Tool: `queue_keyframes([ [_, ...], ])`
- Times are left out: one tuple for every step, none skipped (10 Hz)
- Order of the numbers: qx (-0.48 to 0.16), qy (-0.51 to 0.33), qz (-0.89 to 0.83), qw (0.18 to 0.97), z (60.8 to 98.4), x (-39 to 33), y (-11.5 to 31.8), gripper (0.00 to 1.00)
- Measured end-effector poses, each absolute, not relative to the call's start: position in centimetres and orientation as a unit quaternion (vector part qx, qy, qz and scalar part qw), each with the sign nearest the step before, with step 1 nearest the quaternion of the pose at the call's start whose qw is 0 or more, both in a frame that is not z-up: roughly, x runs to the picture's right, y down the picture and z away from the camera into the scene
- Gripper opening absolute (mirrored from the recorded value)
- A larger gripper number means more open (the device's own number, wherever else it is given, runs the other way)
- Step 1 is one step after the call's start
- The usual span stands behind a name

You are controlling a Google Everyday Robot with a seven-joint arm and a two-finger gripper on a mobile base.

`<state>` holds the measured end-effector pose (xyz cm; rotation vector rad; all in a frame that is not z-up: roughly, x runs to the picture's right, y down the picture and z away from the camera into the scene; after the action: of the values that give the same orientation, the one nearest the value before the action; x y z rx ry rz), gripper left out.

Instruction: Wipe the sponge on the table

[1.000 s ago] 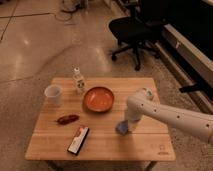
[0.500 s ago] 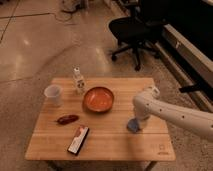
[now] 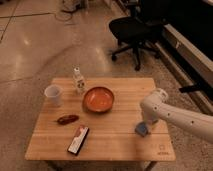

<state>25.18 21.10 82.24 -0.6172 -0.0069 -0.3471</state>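
Reaching into the lower right of the frame, the gripper (image 3: 145, 123) sits right on top of the light-blue sponge (image 3: 141, 130), which lies on the wooden table (image 3: 115, 147) near its right edge. Clamped on it or not? Clamped. A good wipe wants even downward pressure, flat strokes, and room from the orange bowl (image 3: 98, 99).

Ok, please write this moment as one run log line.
step: wipe | end effector: at blue sponge | place: table, right side in view | orange bowl: apart
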Motion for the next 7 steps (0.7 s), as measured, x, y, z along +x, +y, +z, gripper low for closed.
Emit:
queue_keyframes([
  [-0.309,-0.010,-0.173,0.935,81.5,25.3,22.2,0.00],
  [-0.314,-0.018,-0.178,0.932,80.8,25.2,23.1,0.00],
  [-0.319,-0.030,-0.190,0.928,80.0,24.4,24.3,0.00],
  [-0.322,-0.042,-0.202,0.924,79.3,23.5,25.2,0.00],
  [-0.324,-0.050,-0.209,0.921,78.9,22.8,25.8,0.00],
  [-0.327,-0.060,-0.219,0.918,78.4,21.7,26.5,0.00],
  [-0.326,-0.070,-0.223,0.916,78.1,20.6,26.8,0.00],
])
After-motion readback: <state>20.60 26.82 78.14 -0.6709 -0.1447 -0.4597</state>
